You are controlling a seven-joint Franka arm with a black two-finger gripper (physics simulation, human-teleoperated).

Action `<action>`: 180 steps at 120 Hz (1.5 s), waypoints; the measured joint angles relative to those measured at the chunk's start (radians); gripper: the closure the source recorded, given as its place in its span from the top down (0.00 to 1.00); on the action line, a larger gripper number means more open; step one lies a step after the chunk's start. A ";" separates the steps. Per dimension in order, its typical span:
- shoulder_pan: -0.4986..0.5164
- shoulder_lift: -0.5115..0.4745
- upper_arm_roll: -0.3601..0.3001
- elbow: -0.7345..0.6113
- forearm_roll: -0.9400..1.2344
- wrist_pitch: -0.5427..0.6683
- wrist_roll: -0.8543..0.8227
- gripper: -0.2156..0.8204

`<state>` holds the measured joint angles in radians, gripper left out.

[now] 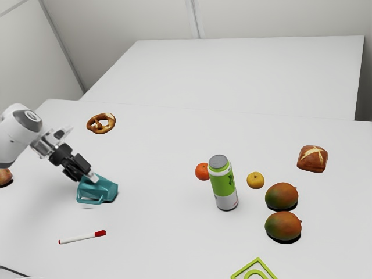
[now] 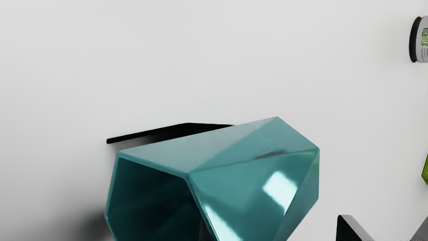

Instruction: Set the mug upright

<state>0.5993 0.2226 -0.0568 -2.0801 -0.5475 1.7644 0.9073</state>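
Observation:
The gripper (image 1: 86, 176) is at the exterior view's left, tilted down over the teal mug (image 1: 104, 190). The mug lies on its side on the table, its handle toward the exterior view's near edge. In the wrist view the faceted mug (image 2: 247, 167) shows its dark mouth, which faces away from the green bottle. The gripper (image 2: 277, 234) stands open at the mug: one of its fingers (image 2: 351, 232) is outside the wall, and a dark sliver in the mouth may be the other. The mug's lower part is cut off there.
A green and white bottle (image 1: 223, 185) stands mid-table, with an orange (image 1: 202, 171), a yellow fruit (image 1: 255, 180), two mangoes (image 1: 282, 196) and a bread roll (image 1: 313, 158) around it. A marker (image 1: 82, 237) lies near the mug; a pretzel (image 1: 101, 123) lies behind. Table (image 1: 157, 232).

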 joint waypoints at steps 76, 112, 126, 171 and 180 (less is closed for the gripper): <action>-0.003 -0.028 -0.037 0.022 0.004 -0.005 0.003 0.07; -0.015 -0.124 -0.183 0.026 0.136 0.069 -0.046 0.04; -0.020 -0.162 -0.273 0.026 0.248 0.118 -0.098 0.04; -0.034 -0.175 -0.467 0.020 0.527 0.288 -0.309 0.04; -0.052 -0.171 -0.479 0.016 0.567 0.318 -0.359 0.04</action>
<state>0.5469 0.0517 -0.5361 -2.0642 0.0199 2.0829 0.5480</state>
